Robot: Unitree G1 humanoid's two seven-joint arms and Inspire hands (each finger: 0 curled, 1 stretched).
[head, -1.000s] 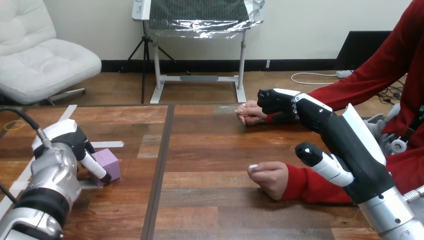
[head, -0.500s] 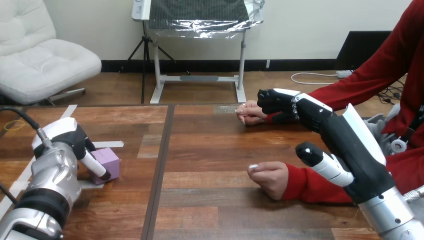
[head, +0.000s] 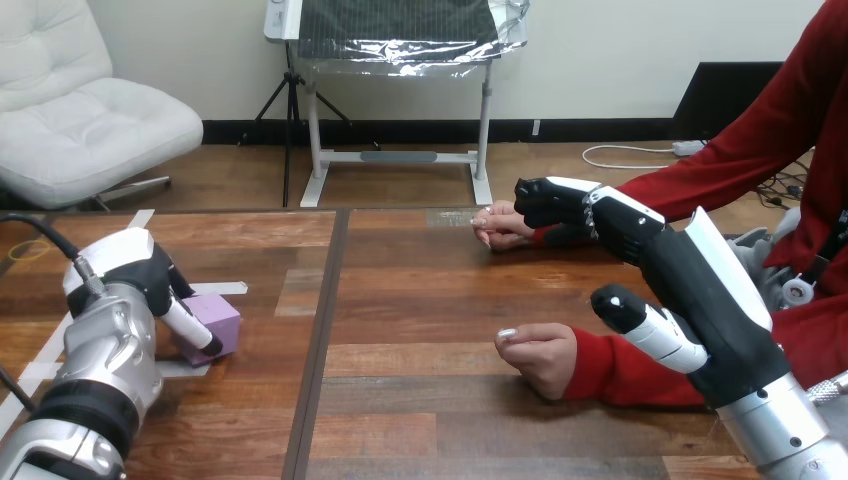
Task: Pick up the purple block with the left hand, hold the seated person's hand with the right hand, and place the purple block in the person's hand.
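The purple block (head: 222,312) sits on the tabletop (head: 400,300), the left hand (head: 148,278) curled round it with one finger across its front face; well right of the block, the right hand (head: 700,290) overlaps the person's farther hand (head: 497,226) — whether it grips, I cannot tell.

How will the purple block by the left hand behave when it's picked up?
The small purple cube-shaped block has flat faces and sharp edges, so it is probably rigid and unlikely to roll. It sits flat on the wooden table, so a push should slide it, not tip it.
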